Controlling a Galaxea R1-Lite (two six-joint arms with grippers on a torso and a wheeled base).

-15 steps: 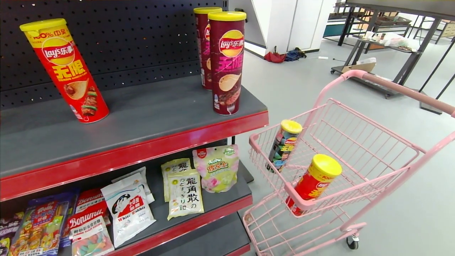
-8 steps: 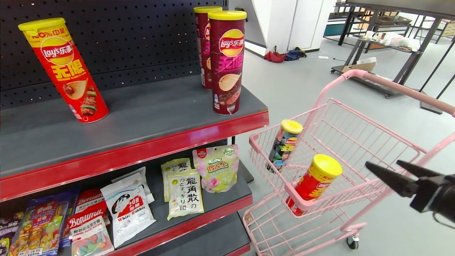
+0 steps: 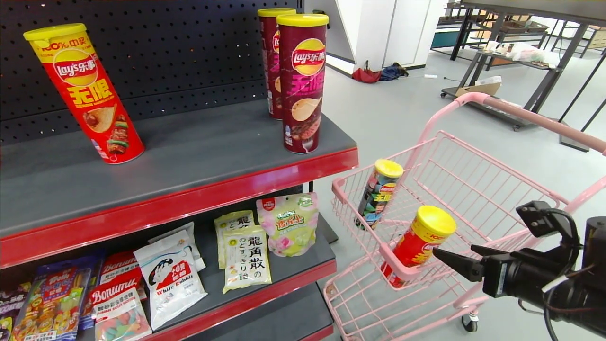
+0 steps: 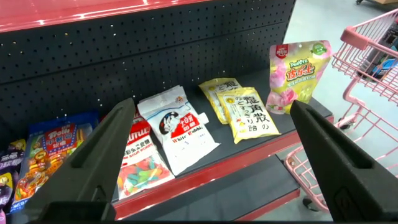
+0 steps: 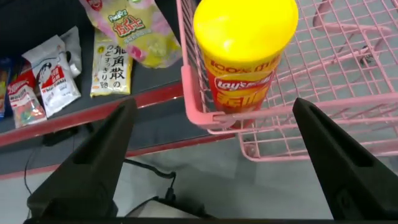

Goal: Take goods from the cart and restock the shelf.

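Right wrist view: yellow-lidded red chip can

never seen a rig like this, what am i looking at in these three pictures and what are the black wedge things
This is a two-armed robot on wheels, restocking a shop shelf. The large picture comes from a camera on its head, looking down at the top shelf and a pink cart. The other two pictures come from cameras on its wrists, and the black wedges are each gripper's two fingers. The left gripper is open and faces snack bags lower down. The right gripper is also open, pointed at a red can in the cart, where a dark can also sits. On the top shelf stand a second red can and two maroon cans. Nothing is held.
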